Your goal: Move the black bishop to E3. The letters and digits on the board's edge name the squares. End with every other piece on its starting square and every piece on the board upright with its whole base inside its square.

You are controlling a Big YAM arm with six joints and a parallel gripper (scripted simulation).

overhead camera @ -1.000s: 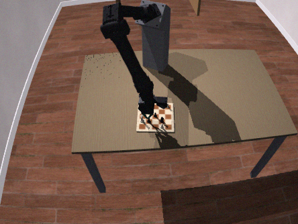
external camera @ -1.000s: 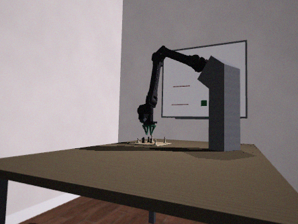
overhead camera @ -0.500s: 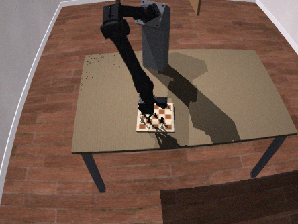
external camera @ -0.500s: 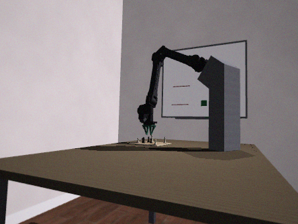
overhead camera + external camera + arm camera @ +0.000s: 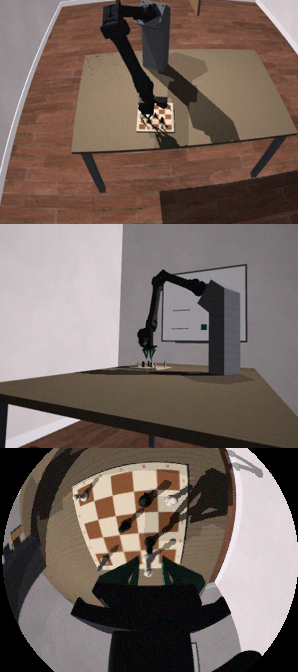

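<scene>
A small chessboard (image 5: 169, 111) (image 5: 164, 368) (image 5: 123, 483) lies near the table's front edge. Several tiny dark and pale pieces stand on it. They are too small for me to tell for sure which is the black bishop. One dark piece (image 5: 156, 116) (image 5: 148, 362) (image 5: 154, 544) stands just below and ahead of the fingertips. My gripper (image 5: 148, 117) (image 5: 149, 355) (image 5: 150, 559) points straight down and hovers a little above the pieces at the board's left part. Its fingers are partly open and hold nothing.
The board rests on a brown table (image 5: 218, 84) (image 5: 168, 405). The arm's grey base pillar (image 5: 155, 40) (image 5: 223, 331) stands behind the board. A whiteboard (image 5: 184, 318) hangs on the far wall.
</scene>
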